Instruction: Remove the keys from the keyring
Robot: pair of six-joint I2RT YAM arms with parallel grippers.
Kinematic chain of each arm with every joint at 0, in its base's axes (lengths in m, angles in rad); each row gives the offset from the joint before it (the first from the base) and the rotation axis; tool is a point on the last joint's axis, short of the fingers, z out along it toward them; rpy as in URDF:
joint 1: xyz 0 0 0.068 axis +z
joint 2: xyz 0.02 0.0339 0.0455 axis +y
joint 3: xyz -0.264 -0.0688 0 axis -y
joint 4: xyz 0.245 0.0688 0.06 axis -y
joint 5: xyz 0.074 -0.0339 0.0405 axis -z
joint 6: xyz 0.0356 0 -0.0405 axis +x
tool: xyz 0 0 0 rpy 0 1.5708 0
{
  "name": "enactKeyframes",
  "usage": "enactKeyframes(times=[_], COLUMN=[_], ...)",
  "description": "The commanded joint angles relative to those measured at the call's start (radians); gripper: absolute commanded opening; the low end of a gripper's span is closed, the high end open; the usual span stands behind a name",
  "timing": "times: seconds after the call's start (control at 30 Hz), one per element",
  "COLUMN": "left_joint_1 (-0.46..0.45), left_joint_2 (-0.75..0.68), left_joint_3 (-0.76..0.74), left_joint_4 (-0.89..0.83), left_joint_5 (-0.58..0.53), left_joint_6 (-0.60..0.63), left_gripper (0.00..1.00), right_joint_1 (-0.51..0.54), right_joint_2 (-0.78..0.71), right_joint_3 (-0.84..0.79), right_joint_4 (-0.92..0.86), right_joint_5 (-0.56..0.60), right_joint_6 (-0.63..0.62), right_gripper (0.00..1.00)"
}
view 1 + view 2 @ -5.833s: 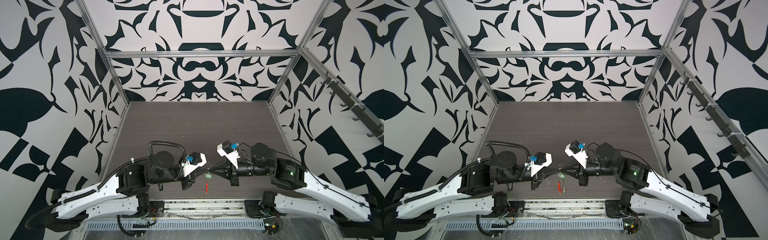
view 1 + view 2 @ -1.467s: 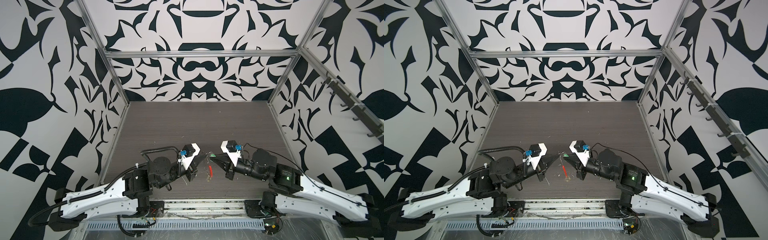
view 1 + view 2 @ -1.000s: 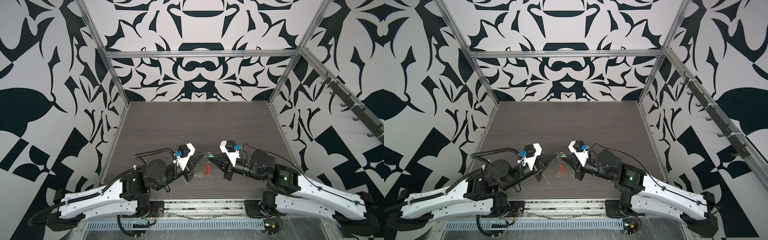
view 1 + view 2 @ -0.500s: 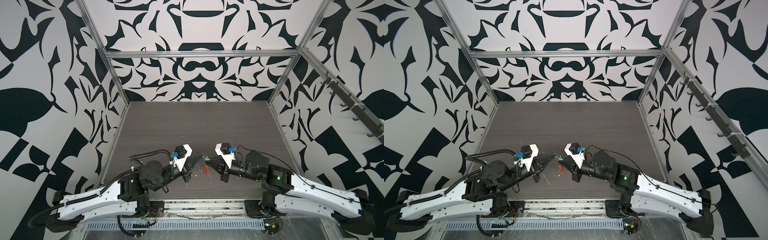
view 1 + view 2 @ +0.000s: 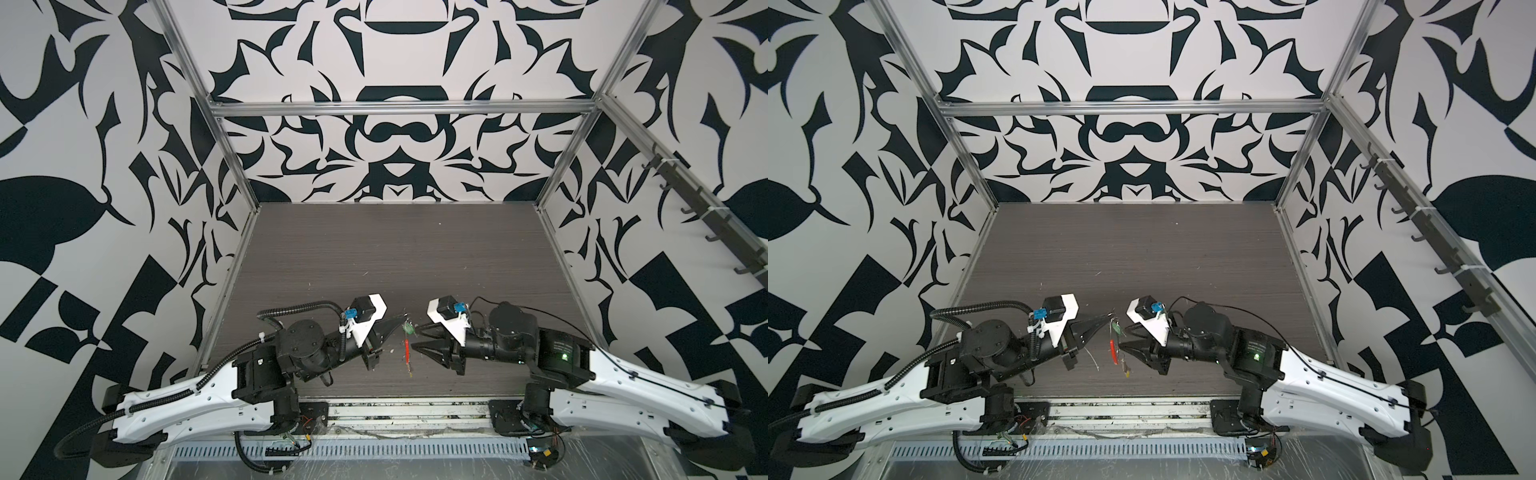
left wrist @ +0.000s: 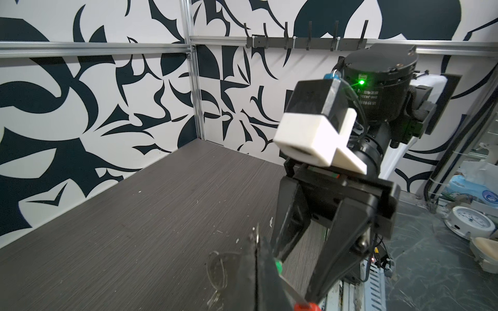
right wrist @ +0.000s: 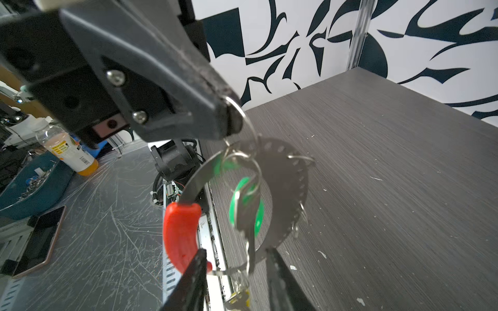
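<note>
The left gripper (image 7: 229, 121) is clamped shut on a thin wire loop at the top of the keyring (image 7: 293, 172), a large, thin grey metal hoop with a curved red plastic section (image 7: 180, 234) on its rim. The whole hoop hangs down from those tips, clear of the dark wood-grain tabletop (image 7: 377, 161). The right gripper (image 7: 237, 285) faces it from the opposite side with its jaws standing apart, gripping nothing. The hoop's lowest stretch passes through the gap between them. One of its fingers (image 7: 194, 282) sits at the end of the red section, touching or just beside it; I cannot tell which.

Neither key is off. The small metal key with the green plastic tag (image 7: 246, 212) hangs on a small wire ring threaded on the hoop. It is below the left gripper's tips and just above the right gripper's opening, with its blade pointing down towards that gap. The small metal key with the yellow plastic tag (image 7: 239, 296) dangles lowest, between the right gripper's fingers and partly cut off by the frame edge.

So the task looks to be in its early part. The keyring is lifted and steadied, and the second tool is lined up around the keys, but both removals remain to be done. Whether either wire ring has started to work free of the hoop is too fine to tell here.
</note>
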Motion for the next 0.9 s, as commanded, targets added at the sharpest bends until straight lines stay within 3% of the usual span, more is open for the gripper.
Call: enactKeyframes(times=[0.0,0.27,0.43,0.87], left_joint_1=[0.004,0.005,0.005,0.006], left_joint_2=[-0.02,-0.038,-0.047,-0.044], left_joint_3=[0.027,0.015,0.001,-0.005], left_joint_4=[0.025,0.037,0.059,0.071], left_joint_5=[0.024,0.122,0.152,0.161], left_joint_6=[0.012,0.023,0.021,0.02], left_gripper=[0.0,0.0,0.0,0.0], right_joint_1=[0.005,0.006,0.006,0.004], right_joint_2=[-0.065,-0.098,-0.044,0.007], right_joint_3=[0.064,0.023,0.023,0.025], right_joint_4=[-0.016,0.235,0.32,0.329], right_joint_5=[0.005,0.034,-0.037,-0.092], right_joint_6=[-0.004,-0.013,-0.015,0.022], right_gripper=[0.44,0.44,0.44,0.21])
